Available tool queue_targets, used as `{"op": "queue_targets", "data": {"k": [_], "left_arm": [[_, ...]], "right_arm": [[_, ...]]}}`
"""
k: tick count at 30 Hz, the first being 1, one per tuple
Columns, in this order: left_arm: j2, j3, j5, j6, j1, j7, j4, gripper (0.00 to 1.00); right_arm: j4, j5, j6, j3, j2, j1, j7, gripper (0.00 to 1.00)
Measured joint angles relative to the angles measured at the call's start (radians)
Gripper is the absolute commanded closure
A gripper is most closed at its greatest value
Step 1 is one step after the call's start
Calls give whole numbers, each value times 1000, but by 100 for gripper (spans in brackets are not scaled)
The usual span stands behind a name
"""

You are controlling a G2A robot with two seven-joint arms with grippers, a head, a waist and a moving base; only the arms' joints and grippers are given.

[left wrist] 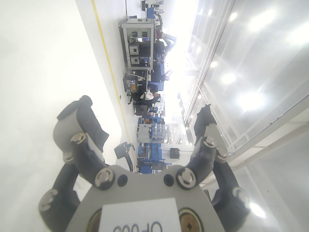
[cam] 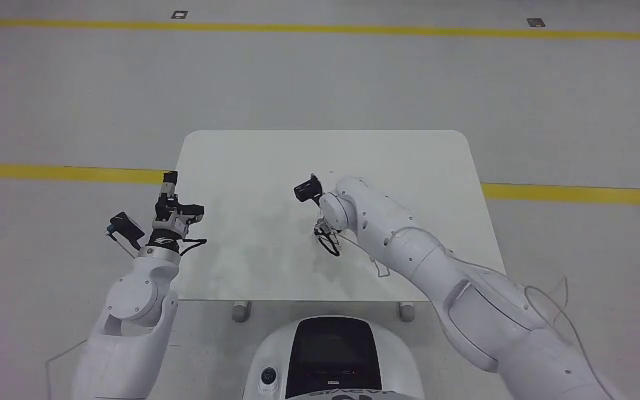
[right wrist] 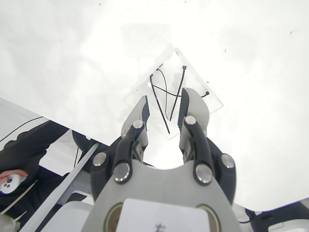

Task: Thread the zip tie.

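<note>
Zip ties (right wrist: pixel 158 101): black. I count at least four, lying loose and crossing one another, three with heads toward the far side and one crosswise with its head to the right. None looks threaded into a closed loop.

Holder: clear flat tray (right wrist: pixel 193 78), sitting cornerwise on the table (cam: pixel 300 160). All the ties lie on it. In my right wrist feed the table's near edge runs close by the tray.

Right gripper (right wrist: pixel 165 95): poised above the tray's near corner and pointing down at it. Its fingers are spread with nothing between them. In that feed one finger appears on each side of the tie tails. I cannot tell how high they sit over the tray. From the top camera I place this arm about midway along the table, nearer the near edge than the far one.

Left gripper (left wrist: pixel 144 105): at the table's left edge, well apart from the tray. Its fingers are spread wide and empty, aimed out toward the room instead of down at the table.
</note>
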Motion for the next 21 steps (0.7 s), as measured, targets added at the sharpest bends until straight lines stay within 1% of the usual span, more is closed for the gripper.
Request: {"op": "queue_targets", "data": {"k": [13, 21], "left_arm": [[0, 0, 0, 0, 0, 0, 0, 0], [0, 0, 0, 0, 0, 0, 0, 0]], "right_arm": [[104, 9, -28, -10, -47, 22, -19, 79], [161, 22, -60, -8, -73, 34, -40, 86]]}}
